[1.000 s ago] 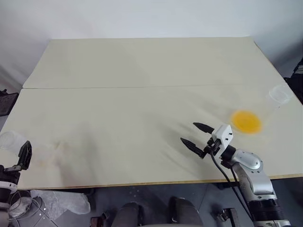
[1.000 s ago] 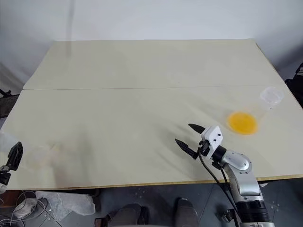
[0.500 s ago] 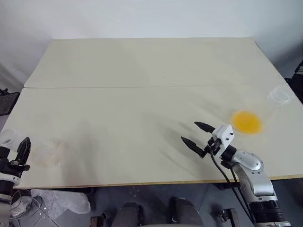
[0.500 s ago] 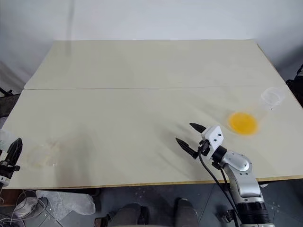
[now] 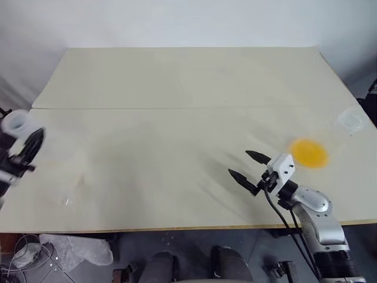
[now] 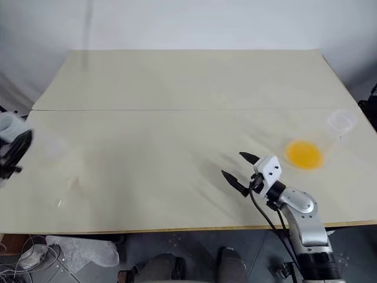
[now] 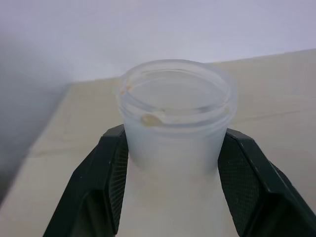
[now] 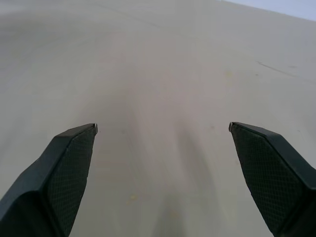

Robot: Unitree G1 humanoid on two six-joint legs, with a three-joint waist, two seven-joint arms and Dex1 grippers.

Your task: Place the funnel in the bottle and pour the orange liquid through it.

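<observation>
My left gripper (image 7: 174, 134) is shut on the neck of the bottle (image 7: 175, 106), a clear flask with a round rim, held upright above the table's left edge. In the eye view the bottle's neck (image 5: 14, 122) is a pale blur beside the black fingers (image 5: 32, 145). The orange liquid (image 5: 307, 152) pools in a second clear flask (image 5: 351, 121) standing at the far right of the table. My right gripper (image 5: 239, 164) hovers open over bare tabletop, left of that flask, with nothing between its fingers (image 8: 74, 153). The funnel is out of view.
The long pale table (image 5: 177, 76) has a seam running across its middle. Its front edge lies just below my right gripper. Crumpled clear plastic (image 5: 76, 249) and cables lie on the floor at the front left.
My left gripper has closed on the bottle's neck and lifted it from the table's front left corner, up and forward. The right gripper has stayed where it was.
</observation>
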